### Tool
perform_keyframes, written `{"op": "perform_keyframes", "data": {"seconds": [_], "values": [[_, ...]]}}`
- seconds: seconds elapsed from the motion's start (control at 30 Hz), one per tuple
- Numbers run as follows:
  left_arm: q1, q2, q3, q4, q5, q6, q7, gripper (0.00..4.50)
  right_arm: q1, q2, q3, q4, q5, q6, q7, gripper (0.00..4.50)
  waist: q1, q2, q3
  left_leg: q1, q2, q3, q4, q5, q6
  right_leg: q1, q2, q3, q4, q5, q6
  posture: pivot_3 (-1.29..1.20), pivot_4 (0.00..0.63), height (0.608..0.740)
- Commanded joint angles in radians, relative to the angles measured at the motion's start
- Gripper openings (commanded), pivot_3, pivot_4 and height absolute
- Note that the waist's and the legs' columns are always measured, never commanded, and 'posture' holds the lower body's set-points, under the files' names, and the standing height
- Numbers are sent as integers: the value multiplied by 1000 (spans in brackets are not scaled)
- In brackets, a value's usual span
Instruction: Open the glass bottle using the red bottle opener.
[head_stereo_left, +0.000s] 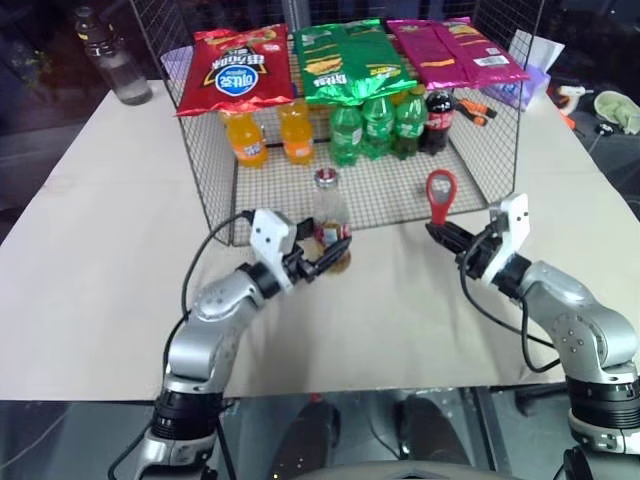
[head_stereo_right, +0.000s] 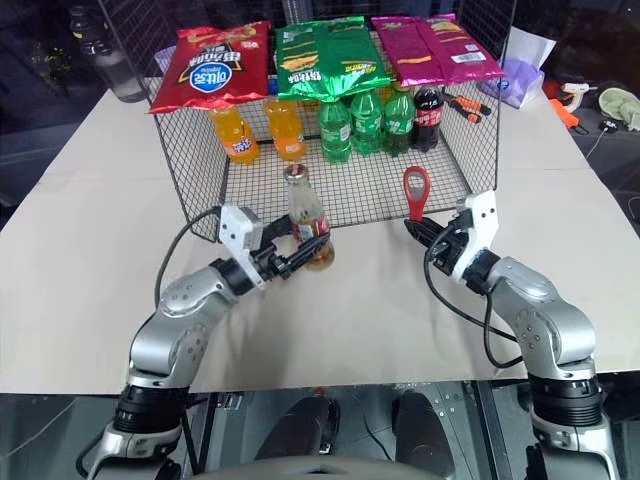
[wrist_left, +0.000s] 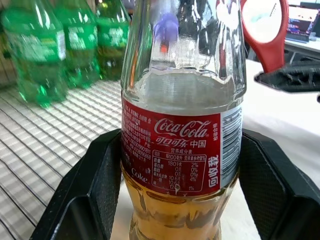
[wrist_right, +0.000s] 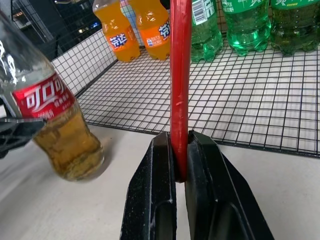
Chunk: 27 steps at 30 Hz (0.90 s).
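My left hand (head_stereo_left: 325, 255) is closed around the glass bottle (head_stereo_left: 329, 222), one black finger (wrist_left: 90, 190) on each side of its red label. The bottle stands upright on the desk (head_stereo_left: 90, 280), just in front of the front edge of the wire rack (head_stereo_left: 470, 165), near the middle of the desk. It holds amber liquid low down, and its cap is still on.

My right hand (head_stereo_left: 440, 232) is clamped tight on the handle of the red bottle opener (head_stereo_left: 440, 196), which stands upright with its oval ring on top. The opener is off to the right of the bottle, clear of it, also by the rack's front edge.

Inside the rack stand orange soda bottles (head_stereo_left: 268, 135), green soda bottles (head_stereo_left: 376, 126) and one dark cola bottle (head_stereo_left: 438, 120). On top lie a red chip bag (head_stereo_left: 236, 68), a green bag (head_stereo_left: 352, 58) and a pink bag (head_stereo_left: 455, 50). A clear plastic bottle (head_stereo_left: 112, 60) stands at the far left corner of the desk.
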Motion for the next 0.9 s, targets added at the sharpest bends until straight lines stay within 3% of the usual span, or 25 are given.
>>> {"op": "perform_keyframes", "data": {"seconds": [0.03, 0.17, 0.23, 0.3, 0.9], "values": [[20, 0, 5, -22, 4, -79, -16, 2752, -5, -5, -10, -22, -1, -26, 12, 0, 0, 0, 0, 0, 0, 0, 0, 0, 0, 0, 0, 0, 0, 0, 0, 0, 150, 740], [40, 3, -4, -23, 23, -115, -22, 2752, 0, 0, -9, -30, -5, -25, 8, 0, 0, 0, 0, 0, 0, 0, 0, 0, 0, 0, 0, 0, 0, 0, 0, 0, 150, 740], [36, 2, -2, -17, 28, -124, -21, 3773, 1, 3, -7, -33, -5, -23, 7, 0, 1, 0, 0, 0, 0, 0, 0, 0, 0, 0, 0, 0, 0, 0, 0, 0, 150, 740], [35, 3, 0, -11, 34, -132, -21, 4428, 0, 5, -5, -34, -5, -22, 6, 0, 1, 0, 0, 0, 0, 0, 0, 0, 0, 0, 0, 0, 0, 0, 0, 0, 150, 740], [18, 2, 8, -66, -1, -144, -19, 4428, 5, 12, 28, -31, -19, -24, 14, 0, 1, 0, 0, 1, 0, 0, 0, 0, 0, 1, 0, 0, 0, 0, 0, 0, 150, 740]]}}
